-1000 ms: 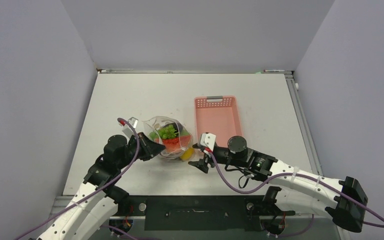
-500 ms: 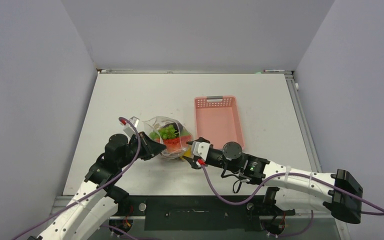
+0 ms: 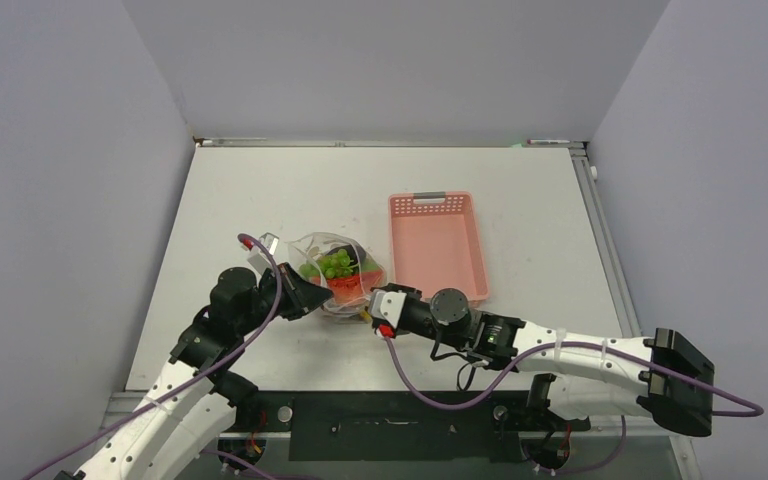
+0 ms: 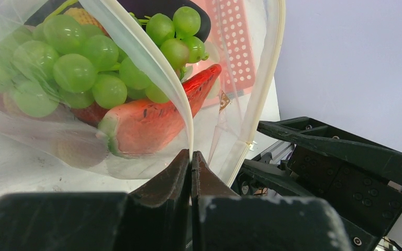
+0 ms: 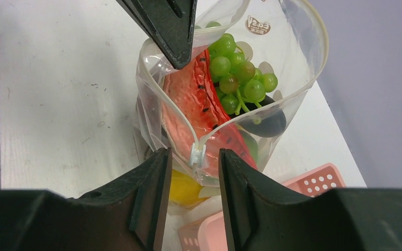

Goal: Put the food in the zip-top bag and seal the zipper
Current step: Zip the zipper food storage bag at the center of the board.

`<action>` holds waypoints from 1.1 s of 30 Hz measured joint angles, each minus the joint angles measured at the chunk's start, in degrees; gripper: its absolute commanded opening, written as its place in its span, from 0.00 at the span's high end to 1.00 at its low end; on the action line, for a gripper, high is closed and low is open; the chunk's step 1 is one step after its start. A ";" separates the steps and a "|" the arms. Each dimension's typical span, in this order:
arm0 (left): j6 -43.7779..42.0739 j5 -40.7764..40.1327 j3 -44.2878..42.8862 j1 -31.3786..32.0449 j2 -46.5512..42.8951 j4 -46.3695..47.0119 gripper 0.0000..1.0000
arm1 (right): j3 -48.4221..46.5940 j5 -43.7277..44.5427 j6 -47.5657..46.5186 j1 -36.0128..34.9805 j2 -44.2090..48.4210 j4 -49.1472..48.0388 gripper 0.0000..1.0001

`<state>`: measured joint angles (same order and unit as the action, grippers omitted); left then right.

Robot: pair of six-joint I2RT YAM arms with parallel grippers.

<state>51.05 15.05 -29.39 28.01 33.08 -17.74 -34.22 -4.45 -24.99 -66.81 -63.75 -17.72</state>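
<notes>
White tabletop (image 3: 260, 190), near edge: my left hand (image 4: 190, 156) clamps the whitish zipper strip (image 4: 152, 65) of the clear crinkly bag (image 3: 337, 268); my right hand (image 5: 192, 157) straddles the slider (image 5: 197, 153), fingers (image 5: 146, 198) apart.

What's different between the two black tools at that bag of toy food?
The left tool is shut, pinching the zipper of the bag; the right tool is open. The left one grips the bag's edge, while the right one's fingers only straddle the white zipper tab, with a gap on each side. They reach the bag from opposite sides. Both are at its open mouth.
</notes>
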 measured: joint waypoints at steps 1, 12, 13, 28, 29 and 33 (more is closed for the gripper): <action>0.00 0.00 0.00 0.00 0.00 0.00 1.00 | 0.00 0.24 -0.11 -0.07 -0.09 -0.11 0.64; 0.42 0.02 0.00 0.00 0.55 0.48 1.00 | 0.00 2.12 -1.22 -0.11 -1.73 -0.87 0.73; 0.44 0.02 0.00 0.00 0.55 0.46 1.00 | 0.00 2.16 -1.31 -0.11 -1.75 -0.96 0.74; 0.83 0.02 0.00 0.00 0.52 0.63 0.98 | -0.07 2.99 -2.32 -0.37 -1.73 -2.14 0.95; 0.81 0.02 0.00 0.00 0.50 0.63 0.96 | -0.15 2.97 -2.45 -0.37 -1.70 -1.88 0.95; 0.66 -0.07 -0.22 0.00 -0.07 -0.07 0.79 | -1.88 2.89 -2.89 -0.37 -1.51 1.29 0.95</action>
<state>51.70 14.98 -29.61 28.01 33.01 -17.80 -36.10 -1.56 -27.88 -67.18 -65.25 -16.43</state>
